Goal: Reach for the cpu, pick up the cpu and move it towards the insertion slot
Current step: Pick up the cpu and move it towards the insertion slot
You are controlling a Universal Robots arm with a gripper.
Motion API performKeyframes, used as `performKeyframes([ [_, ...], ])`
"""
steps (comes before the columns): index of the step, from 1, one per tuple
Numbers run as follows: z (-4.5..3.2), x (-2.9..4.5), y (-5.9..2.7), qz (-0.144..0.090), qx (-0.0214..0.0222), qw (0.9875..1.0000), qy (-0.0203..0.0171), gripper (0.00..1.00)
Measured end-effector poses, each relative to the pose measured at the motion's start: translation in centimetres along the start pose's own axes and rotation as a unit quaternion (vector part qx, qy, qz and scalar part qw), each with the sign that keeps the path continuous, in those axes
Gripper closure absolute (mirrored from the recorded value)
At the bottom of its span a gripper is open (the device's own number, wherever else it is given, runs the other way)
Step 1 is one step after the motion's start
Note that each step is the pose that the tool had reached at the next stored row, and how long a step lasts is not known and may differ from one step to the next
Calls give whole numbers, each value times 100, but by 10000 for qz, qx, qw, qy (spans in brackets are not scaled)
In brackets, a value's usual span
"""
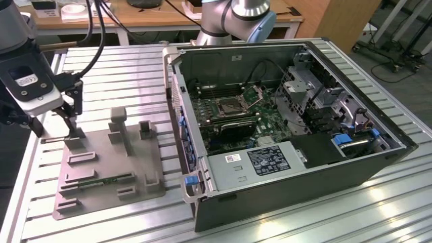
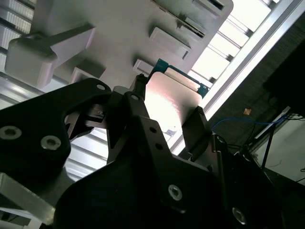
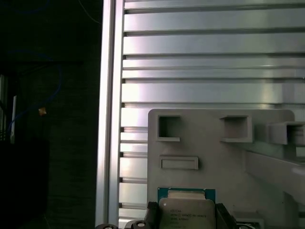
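Observation:
The cpu (image 3: 186,213) is a flat silvery square with a thin green-blue rim (image 2: 167,98). It lies at one end of the grey fixture plate (image 1: 108,167). My gripper (image 1: 69,126) is low over that end of the plate, at the exterior view's left. In both wrist views its black fingers (image 3: 152,213) sit against two opposite edges of the chip, with no gap showing. My gripper (image 2: 167,107) looks shut on the cpu. The insertion slot (image 1: 229,107) is a dark square socket with a raised silver frame, inside the open computer case.
The open computer case (image 1: 351,167) fills the exterior view's right half. Raised blocks (image 1: 119,121) stand on the fixture plate, and a green memory stick (image 1: 101,181) lies near its front. The slatted metal table's edge (image 3: 108,119) runs close beside the plate. The arm's base (image 1: 236,20) stands behind the case.

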State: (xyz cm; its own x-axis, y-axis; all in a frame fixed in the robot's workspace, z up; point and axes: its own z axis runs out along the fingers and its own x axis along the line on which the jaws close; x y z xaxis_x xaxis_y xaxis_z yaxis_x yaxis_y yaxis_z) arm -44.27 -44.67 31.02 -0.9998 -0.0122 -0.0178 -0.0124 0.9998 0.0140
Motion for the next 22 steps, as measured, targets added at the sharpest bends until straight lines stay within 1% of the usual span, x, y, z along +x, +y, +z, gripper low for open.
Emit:
performKeyframes([
  [11, -76, -1, 1, 0, 0, 10000, 0, 45],
  [22, -90, -1, 1, 0, 1, 10000, 1, 45],
])
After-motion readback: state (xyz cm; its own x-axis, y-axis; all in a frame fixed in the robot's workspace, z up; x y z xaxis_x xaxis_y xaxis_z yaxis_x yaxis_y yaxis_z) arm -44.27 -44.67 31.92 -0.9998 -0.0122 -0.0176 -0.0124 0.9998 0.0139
